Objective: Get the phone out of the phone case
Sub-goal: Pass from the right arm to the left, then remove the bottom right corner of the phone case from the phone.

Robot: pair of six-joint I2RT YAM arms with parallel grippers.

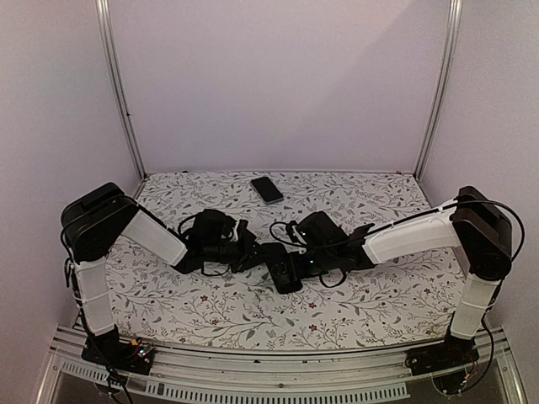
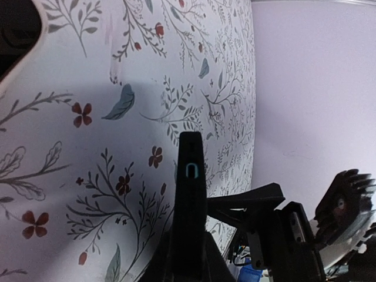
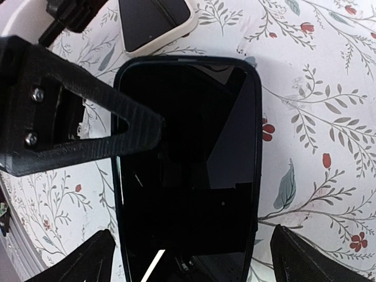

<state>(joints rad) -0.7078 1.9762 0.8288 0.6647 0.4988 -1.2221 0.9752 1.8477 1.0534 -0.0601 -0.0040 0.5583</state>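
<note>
Left gripper (image 1: 255, 255): narrow, pinching phone (image 3: 188, 176) edge mid-frame, anchoring it.
Right gripper (image 3: 195, 255): wide, straddling case (image 3: 259, 147), probably to peel.

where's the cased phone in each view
top external: phone at the centre, just below the middle
left wrist: phone edge-on, bottom centre
right wrist: phone fills the middle
shared landmark: floral cloth, under it in all three
</note>
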